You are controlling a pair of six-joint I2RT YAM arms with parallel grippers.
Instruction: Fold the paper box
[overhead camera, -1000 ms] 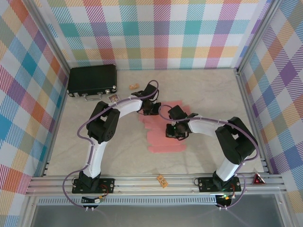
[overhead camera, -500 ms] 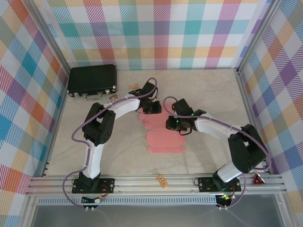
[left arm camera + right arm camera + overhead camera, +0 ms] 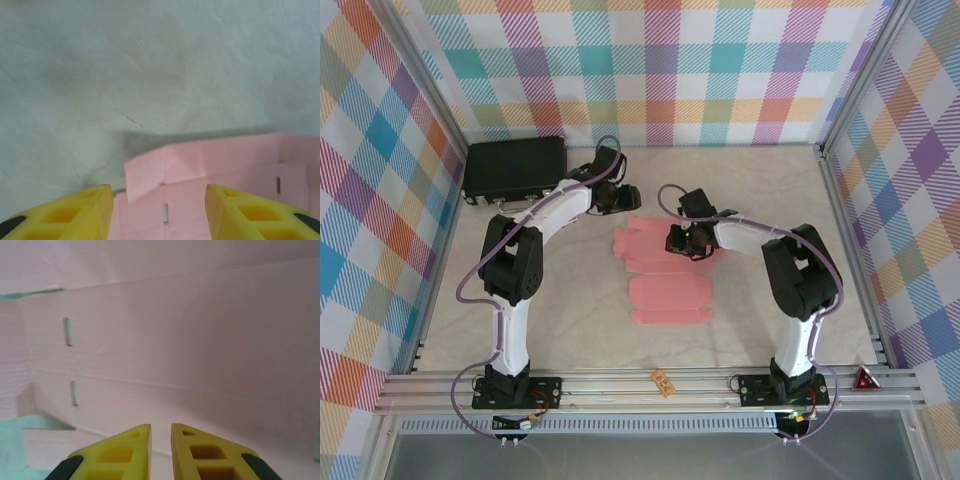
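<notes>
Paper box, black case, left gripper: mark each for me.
paper box [image 3: 670, 292], top external view, middle panel of the pink sheet.
black case [image 3: 515, 165], top external view, centre of its lid.
left gripper [image 3: 157, 200], left wrist view, gap midway between yellow fingertips.

Even, diffuse light is falling from overhead in the top view, leaving the bench [image 3: 547, 332] bright and free of glare; the arms are casting only faint, soft-edged shadows. Detail is reading sharp there, though the frame posts [image 3: 420, 75] are splaying outward toward the corners. The left wrist view is looking dimmer and greyer: the paper box [image 3: 225, 170] is throwing a dark, blurry shadow on the bench beyond its raised edge, and the left tool [image 3: 158, 197] is sitting out of focus. The right wrist view is looking washed out and low in contrast, with a greenish cast in the gaps, the right tool [image 3: 161, 435] blurring at the bottom edge.
</notes>
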